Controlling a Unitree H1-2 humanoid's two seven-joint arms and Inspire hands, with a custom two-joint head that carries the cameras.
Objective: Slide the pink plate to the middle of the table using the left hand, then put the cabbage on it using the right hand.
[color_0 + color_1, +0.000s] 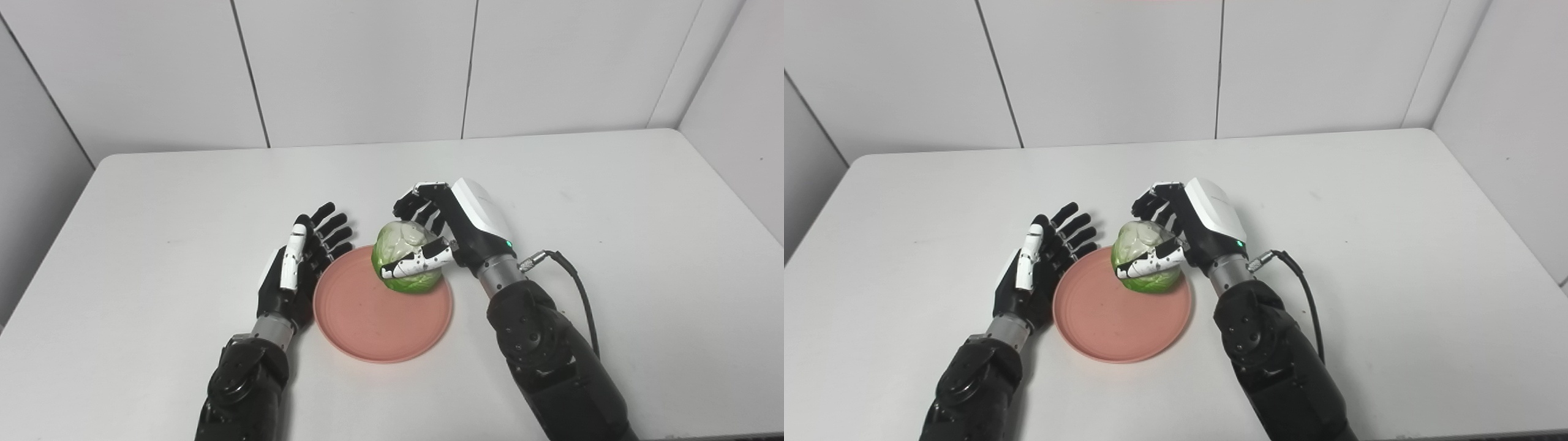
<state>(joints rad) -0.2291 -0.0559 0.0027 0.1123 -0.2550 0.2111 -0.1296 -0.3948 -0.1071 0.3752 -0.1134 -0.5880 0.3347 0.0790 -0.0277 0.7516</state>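
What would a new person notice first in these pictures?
First, the green cabbage held in the fingers of the right hand, over the far right part of the pink plate near the table's middle. Then the left hand, open at the plate's left rim.

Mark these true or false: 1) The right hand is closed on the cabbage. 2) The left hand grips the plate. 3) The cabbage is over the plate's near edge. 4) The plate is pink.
1) True: the right hand is shut on the green round cabbage.
2) False: the left hand is open beside the pink round plate.
3) False: it is over the far right part.
4) True.
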